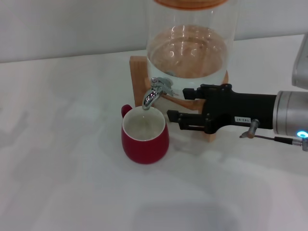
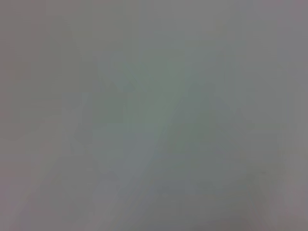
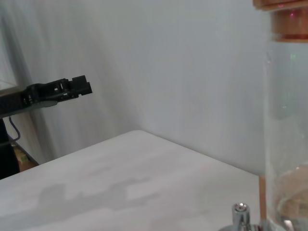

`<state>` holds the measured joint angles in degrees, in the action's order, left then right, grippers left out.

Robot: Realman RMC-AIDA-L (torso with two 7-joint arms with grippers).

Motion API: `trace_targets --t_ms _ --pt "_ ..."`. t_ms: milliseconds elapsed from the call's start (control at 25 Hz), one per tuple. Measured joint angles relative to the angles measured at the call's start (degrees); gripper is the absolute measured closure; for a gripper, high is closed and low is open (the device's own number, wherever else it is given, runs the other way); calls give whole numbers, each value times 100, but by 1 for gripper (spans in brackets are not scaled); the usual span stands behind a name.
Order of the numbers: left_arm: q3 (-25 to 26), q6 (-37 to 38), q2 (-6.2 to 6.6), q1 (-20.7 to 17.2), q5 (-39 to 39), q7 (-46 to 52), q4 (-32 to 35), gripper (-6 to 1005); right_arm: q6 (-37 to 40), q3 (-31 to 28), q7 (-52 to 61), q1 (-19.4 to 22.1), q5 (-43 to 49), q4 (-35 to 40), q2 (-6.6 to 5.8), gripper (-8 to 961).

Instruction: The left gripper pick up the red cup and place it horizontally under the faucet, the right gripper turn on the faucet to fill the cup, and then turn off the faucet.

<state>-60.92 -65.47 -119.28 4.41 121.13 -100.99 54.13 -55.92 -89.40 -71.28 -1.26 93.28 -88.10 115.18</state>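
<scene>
The red cup [image 1: 144, 136] stands upright on the white table [image 1: 57, 159], directly under the faucet [image 1: 153, 96], its handle toward the wooden stand [image 1: 138, 77] of the glass water jar [image 1: 190, 43]. The right gripper [image 1: 175, 103] hovers just beside the faucet, its fingers apart. The left gripper [image 3: 77, 86] hangs well away from the faucet, its fingers apart.

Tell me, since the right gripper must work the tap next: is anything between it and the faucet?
Nothing visible. In the head view the right gripper, fingers open, sits just right of the faucet, with only open space between them. The red cup stands below the spout, lower than that path. The left gripper is off to the side.
</scene>
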Motion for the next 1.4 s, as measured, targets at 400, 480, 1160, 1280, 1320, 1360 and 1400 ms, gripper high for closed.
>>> trace_targets --t_ms 400,480,1160,1280,1320,1360,1400 --pt "-11 0 -7 -4 -2 7 -4 136 -7 132 70 -163 15 -63 -5 231" --pt "-9 -1 -4 -7 -2 16 -15 135 -13 159 71 -163 17 -94 -8 231" --pt "-3 4 1 -46 -1 40 -35 135 -266 286 137 -215 234 -340 -23 231" --pt "-6 8 -1 -62 -2 42 -35 135 -274 221 139 -128 237 -419 -22 231" --pt "-5 8 -3 -65 -1 42 -35 135 -282 187 140 -86 237 -456 -22 231" --pt "-3 9 -4 -69 -1 40 -34 135 -293 132 141 -17 238 -500 -25 231" --pt "-2 9 -4 -76 -1 32 -35 136 -302 71 141 58 238 -559 -26 231"
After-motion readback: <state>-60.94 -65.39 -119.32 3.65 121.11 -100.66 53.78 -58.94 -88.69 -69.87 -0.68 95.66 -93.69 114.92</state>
